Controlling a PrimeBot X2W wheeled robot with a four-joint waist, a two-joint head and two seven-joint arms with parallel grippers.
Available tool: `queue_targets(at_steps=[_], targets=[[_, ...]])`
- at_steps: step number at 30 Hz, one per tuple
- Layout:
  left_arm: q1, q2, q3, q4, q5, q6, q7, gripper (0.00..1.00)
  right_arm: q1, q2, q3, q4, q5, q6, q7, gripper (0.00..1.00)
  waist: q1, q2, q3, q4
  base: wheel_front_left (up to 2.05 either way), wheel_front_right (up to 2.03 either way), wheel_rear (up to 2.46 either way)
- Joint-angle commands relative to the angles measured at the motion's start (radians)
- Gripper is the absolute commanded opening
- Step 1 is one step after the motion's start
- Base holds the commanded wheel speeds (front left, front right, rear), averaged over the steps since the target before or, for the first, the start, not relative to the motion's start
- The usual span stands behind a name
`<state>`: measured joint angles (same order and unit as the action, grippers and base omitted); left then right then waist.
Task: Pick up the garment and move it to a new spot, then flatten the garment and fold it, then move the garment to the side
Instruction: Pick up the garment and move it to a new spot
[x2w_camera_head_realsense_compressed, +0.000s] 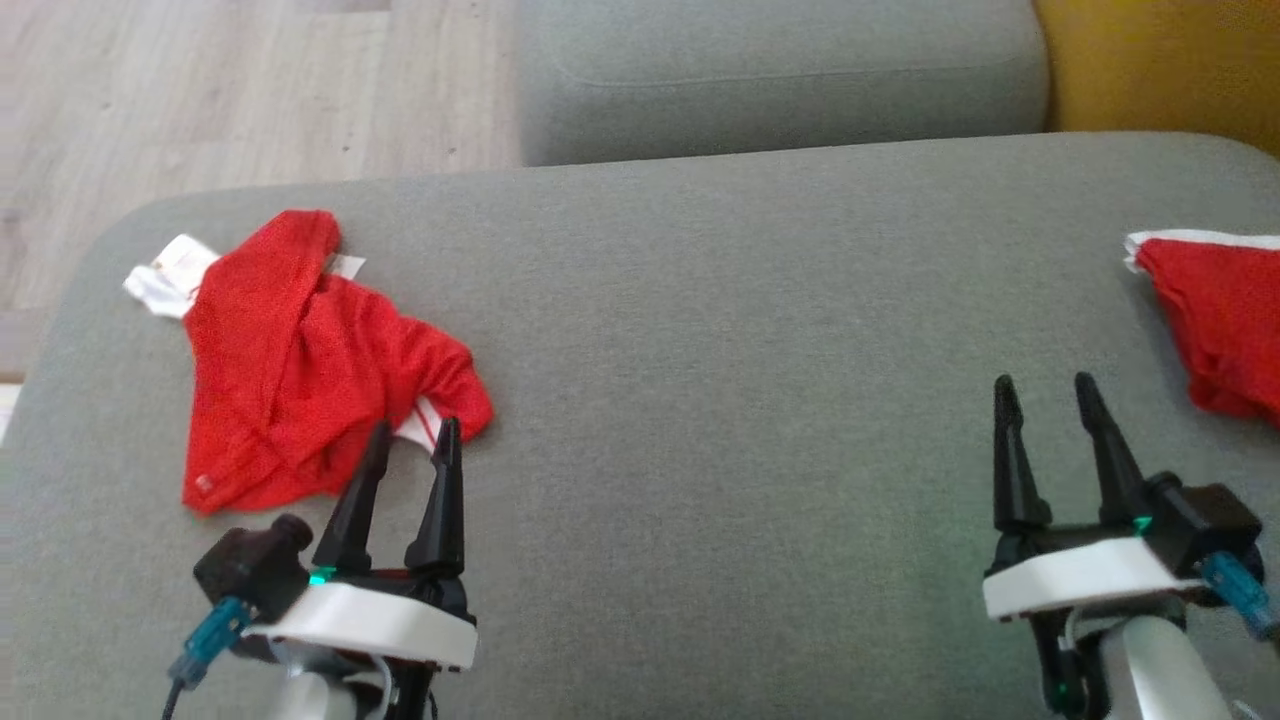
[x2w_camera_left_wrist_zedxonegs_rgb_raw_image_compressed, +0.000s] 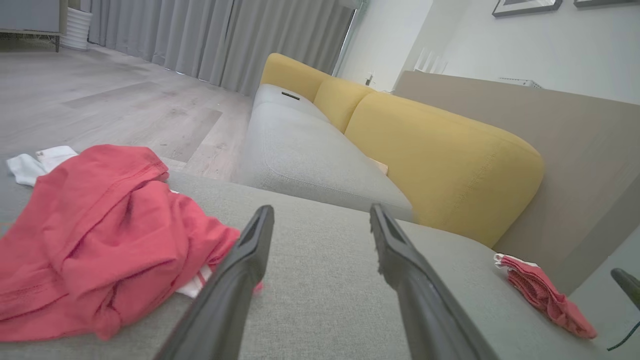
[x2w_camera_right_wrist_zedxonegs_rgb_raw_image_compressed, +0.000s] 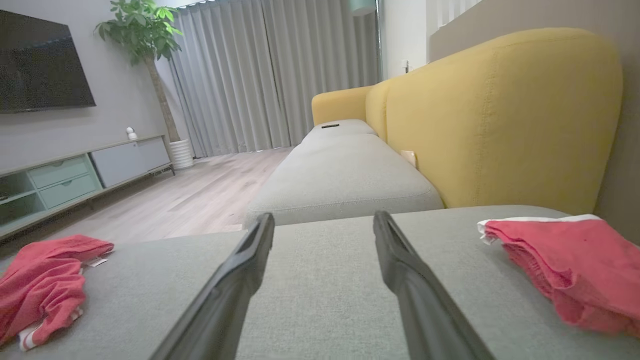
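Left gripper (x2w_camera_head_realsense_compressed: 415, 428) and right gripper (x2w_camera_head_realsense_compressed: 1044, 382) sit nearest, both released, fingers spread, nothing held. Under them is a wide grey sofa seat cushion (x2w_camera_head_realsense_compressed: 720, 350) with plain woven fabric, serving as the work surface. Light wood floor (x2w_camera_head_realsense_compressed: 200, 90) lies beyond its left corner. A second grey cushion (x2w_camera_head_realsense_compressed: 780, 80) runs on behind it, with a yellow backrest (x2w_camera_right_wrist_zedxonegs_rgb_raw_image_compressed: 500, 115) along the right side. Grey curtains (x2w_camera_right_wrist_zedxonegs_rgb_raw_image_compressed: 270, 75) cover the far wall. A dark TV (x2w_camera_right_wrist_zedxonegs_rgb_raw_image_compressed: 40, 65) hangs over a low pale cabinet (x2w_camera_right_wrist_zedxonegs_rgb_raw_image_compressed: 75, 175), with a potted plant (x2w_camera_right_wrist_zedxonegs_rgb_raw_image_compressed: 145, 30) at the cabinet's end. The crumpled red garment (x2w_camera_head_realsense_compressed: 300, 370) lies on the cushion's left part, white cloth showing at its far edge. The left gripper's tips are at its near edge; I cannot tell if they touch. A folded red garment (x2w_camera_head_realsense_compressed: 1215, 330) with white trim lies at the cushion's right edge, near the right gripper but apart from it.
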<state>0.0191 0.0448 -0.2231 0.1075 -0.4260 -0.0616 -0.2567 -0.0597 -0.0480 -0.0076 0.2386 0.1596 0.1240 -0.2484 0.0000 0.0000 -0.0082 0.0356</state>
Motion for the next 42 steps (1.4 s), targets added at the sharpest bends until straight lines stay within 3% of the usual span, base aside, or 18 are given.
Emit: queue_targets(at_steps=[1, 14, 22, 32, 42], targets=[[-0.045, 0.005, 0.030, -0.031, 0.002, -0.004, -0.005, 1.00, -0.010, -0.002, 0.035, -0.030, 0.010, 0.007, -0.013, 1.00, 0.0000, 0.0000, 0.001, 0.027, 0.00, 0.00, 0.00], [-0.045, 0.005, 0.088, -0.008, 0.031, 0.008, -0.005, 1.00, 0.011, -0.002, 0.116, 0.003, 0.045, 0.007, -0.013, 1.00, 0.0000, 0.0000, -0.021, 0.278, 0.00, 0.00, 0.00], [-0.035, 0.005, 0.126, 0.008, 0.048, 0.001, -0.005, 1.00, 0.007, -0.002, 0.168, 0.031, 0.073, 0.007, -0.013, 1.00, 0.0000, 0.0000, -0.032, 0.384, 0.00, 0.00, 0.00], [-0.046, 0.005, 0.139, 0.009, 0.057, -0.001, -0.005, 1.00, 0.000, -0.002, 0.175, 0.036, 0.067, 0.007, -0.013, 1.00, 0.0000, 0.0000, -0.008, 0.410, 0.00, 0.00, 0.00], [-0.194, 0.015, 0.187, 0.143, 0.109, -0.017, -0.005, 1.00, -0.071, -0.002, 0.150, 0.002, 0.006, 0.007, 0.006, 1.00, 0.0000, 0.0000, 0.144, 0.333, 0.00, 0.00, 0.00]])
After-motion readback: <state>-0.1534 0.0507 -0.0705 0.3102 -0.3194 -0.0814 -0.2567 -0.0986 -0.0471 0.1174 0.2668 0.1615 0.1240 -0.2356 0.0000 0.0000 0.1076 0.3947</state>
